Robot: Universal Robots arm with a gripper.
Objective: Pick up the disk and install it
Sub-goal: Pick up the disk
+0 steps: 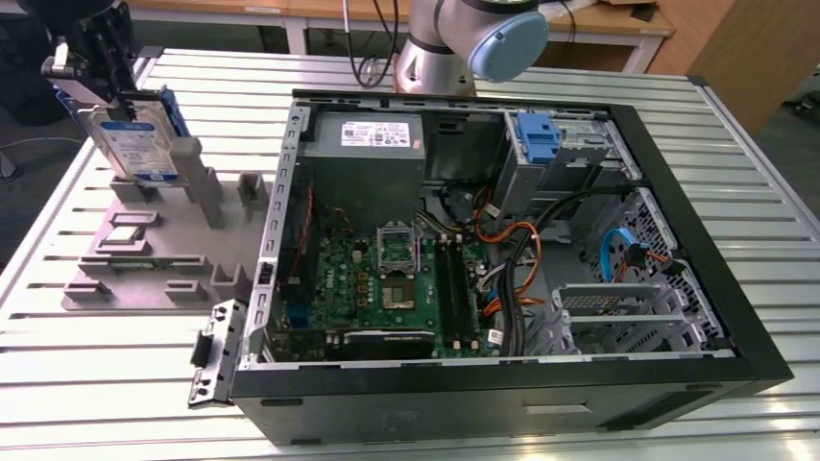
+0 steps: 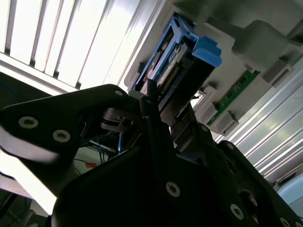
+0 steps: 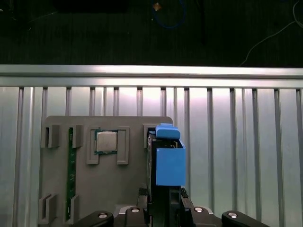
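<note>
The disk (image 1: 134, 144), silver with a blue-and-white label and a blue frame, stands upright on edge at the exterior view's far left. It sits over the back of the grey parts holder (image 1: 141, 264), its lower end level with the holder's upright posts. My gripper (image 1: 103, 82) grips its upper edge from above and is shut on it. In the first wrist view the disk (image 3: 169, 163) appears edge-on, with the gripper (image 3: 163, 201) clamped on its near end. In the second wrist view the disk (image 2: 187, 61) runs away from the dark fingers (image 2: 150, 106).
An open computer case (image 1: 717, 288) lies on the slatted metal table (image 1: 115, 384), to the exterior view's right of the holder. Inside are a motherboard (image 1: 384, 279), a grey power supply (image 1: 372, 134) and a drive cage with a blue bracket (image 1: 539, 139). The holder carries a processor (image 3: 106, 141) and a memory stick (image 3: 72, 175).
</note>
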